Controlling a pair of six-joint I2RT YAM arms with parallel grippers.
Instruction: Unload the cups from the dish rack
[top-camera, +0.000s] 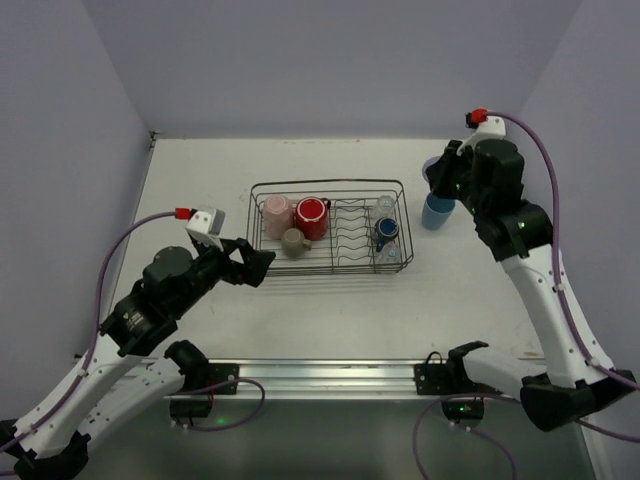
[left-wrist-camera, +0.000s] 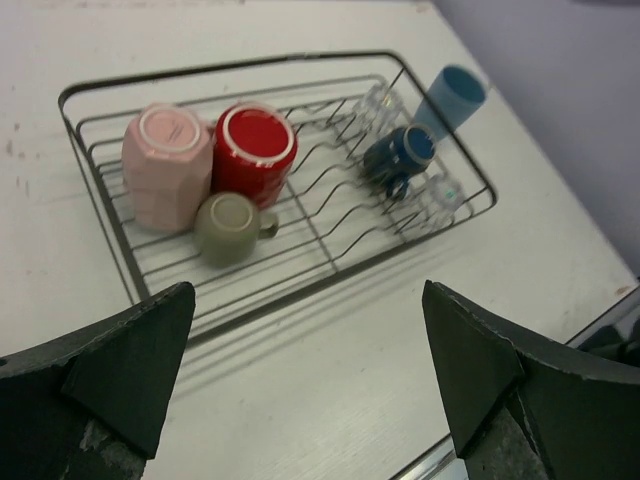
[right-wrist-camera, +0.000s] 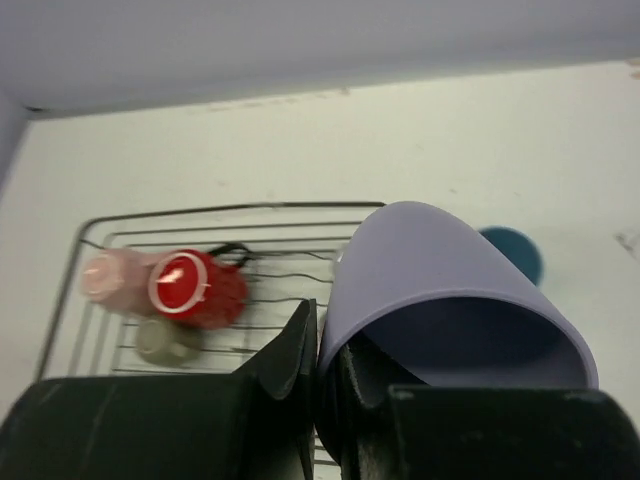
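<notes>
From the top external view I see the dish rack (top-camera: 325, 184) in the middle of the table (top-camera: 200, 180). A pink cup (top-camera: 276, 212), a red mug (top-camera: 311, 215) and an olive-beige cup (top-camera: 294, 241) are bunched in its left end. A dark blue cup (top-camera: 386, 229) sits between two clear glasses (top-camera: 386, 205) at its right end. A light-blue tumbler (top-camera: 436, 211) stands on the table just right of the rack. My left gripper (top-camera: 262, 266) hangs by the rack's near-left corner. My right gripper (top-camera: 443, 178) is above the light-blue tumbler, and from here I cannot tell how its fingers stand. In the left wrist view the fingers (left-wrist-camera: 130, 360) are spread wide with nothing between them, above bare table in front of the rack. The pink, red and olive cups stand mouth down. In the right wrist view the fingers (right-wrist-camera: 285, 355) are pinched on the wall of a lavender tumbler (right-wrist-camera: 450, 300), tilted with its mouth toward the camera. The rack lies beyond on the left.
</notes>
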